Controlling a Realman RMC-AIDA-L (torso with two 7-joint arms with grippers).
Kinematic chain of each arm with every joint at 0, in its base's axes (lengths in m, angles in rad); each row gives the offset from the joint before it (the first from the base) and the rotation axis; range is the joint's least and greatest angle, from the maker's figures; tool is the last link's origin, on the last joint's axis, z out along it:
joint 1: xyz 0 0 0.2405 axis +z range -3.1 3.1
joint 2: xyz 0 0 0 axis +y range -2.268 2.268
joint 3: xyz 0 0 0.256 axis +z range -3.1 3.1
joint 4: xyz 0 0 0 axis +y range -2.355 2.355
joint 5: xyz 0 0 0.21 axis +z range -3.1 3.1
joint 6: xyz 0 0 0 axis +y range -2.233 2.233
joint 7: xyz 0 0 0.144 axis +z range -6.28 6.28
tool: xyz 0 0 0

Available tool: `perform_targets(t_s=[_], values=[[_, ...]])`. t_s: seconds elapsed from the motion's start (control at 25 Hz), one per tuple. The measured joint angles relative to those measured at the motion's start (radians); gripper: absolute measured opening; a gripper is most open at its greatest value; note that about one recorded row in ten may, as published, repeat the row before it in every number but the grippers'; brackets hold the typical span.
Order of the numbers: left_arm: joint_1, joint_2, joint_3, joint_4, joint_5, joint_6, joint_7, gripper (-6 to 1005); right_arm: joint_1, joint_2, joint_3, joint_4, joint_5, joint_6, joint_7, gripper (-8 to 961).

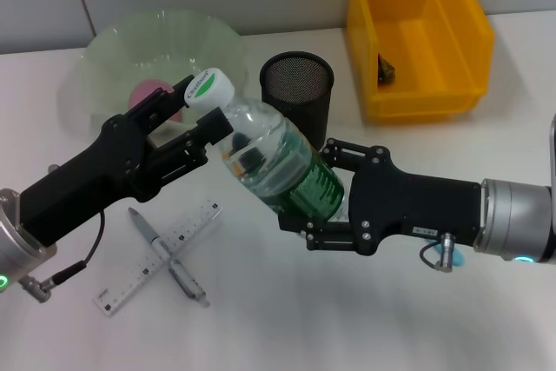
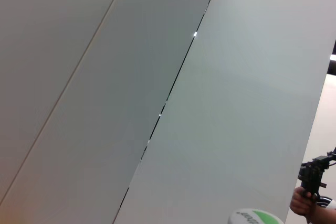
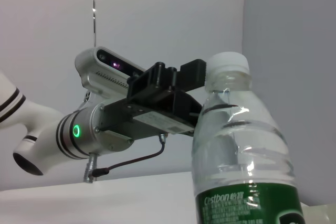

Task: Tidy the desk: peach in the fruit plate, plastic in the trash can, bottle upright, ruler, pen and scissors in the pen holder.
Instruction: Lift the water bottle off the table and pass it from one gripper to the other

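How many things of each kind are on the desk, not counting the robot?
Bottle: 1
Pen: 1
Ruler: 1
Pen holder: 1
Fruit plate: 1
Peach: 1
Yellow bin: 1
Light-blue thing, partly hidden: 1
Total: 8

You can read one word on the bottle's green label. It looks like "C'estbon", in white letters. The ruler on the surface has little marks, but you cannot read its numbers.
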Motion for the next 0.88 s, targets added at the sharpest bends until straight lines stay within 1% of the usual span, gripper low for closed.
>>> perform_targets(t_s=[0.28, 0.64, 0.88], values=[[-0.001, 0.000, -0.002, -0.011, -0.001, 0.003, 0.022, 847, 0.023, 0.000, -0.038, 0.037, 0.038, 0.009, -0.001, 782], [-0.005, 0.001, -0.003, -0.035, -0.014, 0.015, 0.055, 847, 0.041, 0.001, -0.038, 0.067, 0.046, 0.012, -0.001, 783], [-0.009, 0.001, -0.003, -0.052, -0.025, 0.019, 0.078, 847, 0.073, 0.001, -0.046, 0.131, 0.083, 0.012, -0.025, 783]])
